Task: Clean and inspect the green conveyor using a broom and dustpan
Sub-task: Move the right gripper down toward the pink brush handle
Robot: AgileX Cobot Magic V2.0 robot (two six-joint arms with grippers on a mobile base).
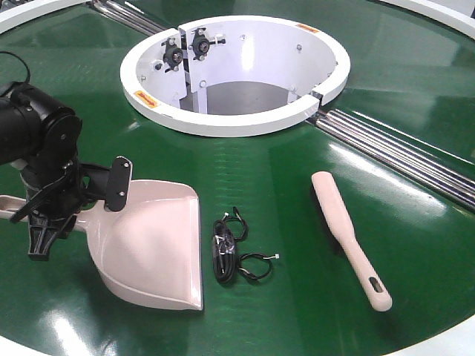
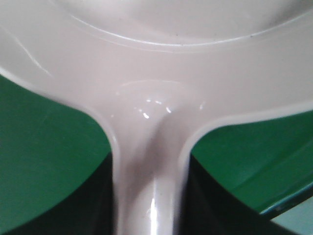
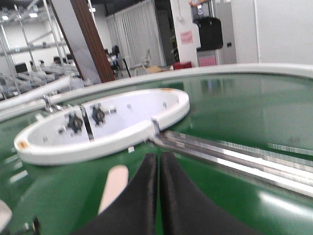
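The pale pink dustpan [image 1: 152, 245] lies on the green conveyor [image 1: 297, 297], mouth toward the right. My left gripper [image 1: 46, 226] is shut on its handle [image 1: 9, 208] at the left. In the left wrist view that handle [image 2: 149, 161] runs between the dark fingers [image 2: 98, 205], with my left gripper [image 2: 149, 196] tight around it. The broom [image 1: 349, 237] lies flat on the belt to the right, handle toward the near edge. My right gripper [image 3: 159, 157] is shut and holds nothing; it hovers over the belt, well to the right of the broom. It is out of the front view.
A tangled black cable [image 1: 234, 256] lies on the belt between dustpan and broom. The white ring-shaped hub [image 1: 237, 119] sits at the far middle. Chrome roller rods [image 1: 401, 152] run from it toward the right. The conveyor's white rim [image 1: 445, 341] shows at the near right.
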